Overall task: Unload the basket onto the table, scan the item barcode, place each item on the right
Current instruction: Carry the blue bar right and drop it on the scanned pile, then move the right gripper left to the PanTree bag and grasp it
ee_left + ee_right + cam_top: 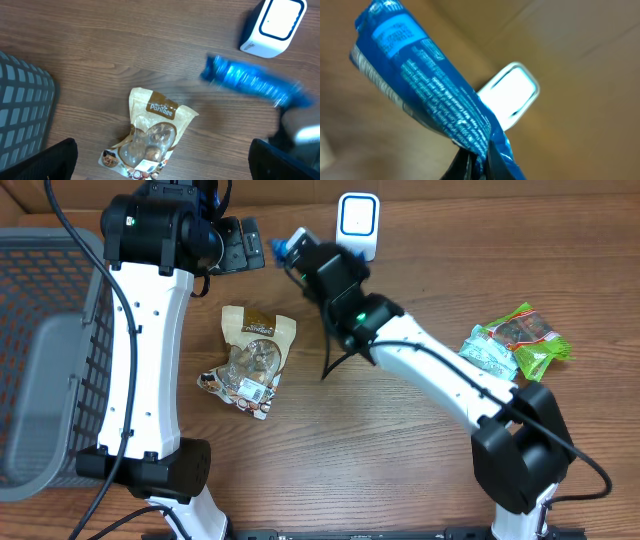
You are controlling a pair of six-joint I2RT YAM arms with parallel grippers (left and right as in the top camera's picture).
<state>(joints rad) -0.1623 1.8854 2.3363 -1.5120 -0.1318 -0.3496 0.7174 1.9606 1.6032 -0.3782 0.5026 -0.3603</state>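
Note:
My right gripper (480, 162) is shut on the end of a blue snack packet (425, 85), which it holds in the air just in front of the white barcode scanner (512, 95). From overhead the blue packet (285, 247) shows only as a small tip left of the scanner (357, 223). In the left wrist view the packet (255, 82) is a blurred blue streak below the scanner (272, 25). My left gripper (162, 170) hangs open high over the table, above a tan Pantree snack bag (152, 132). That bag (252, 360) lies flat on the wood.
A grey mesh basket (45, 340) stands at the left edge of the table. Green and pale snack packets (515, 342) lie at the right. The right arm stretches diagonally across the middle.

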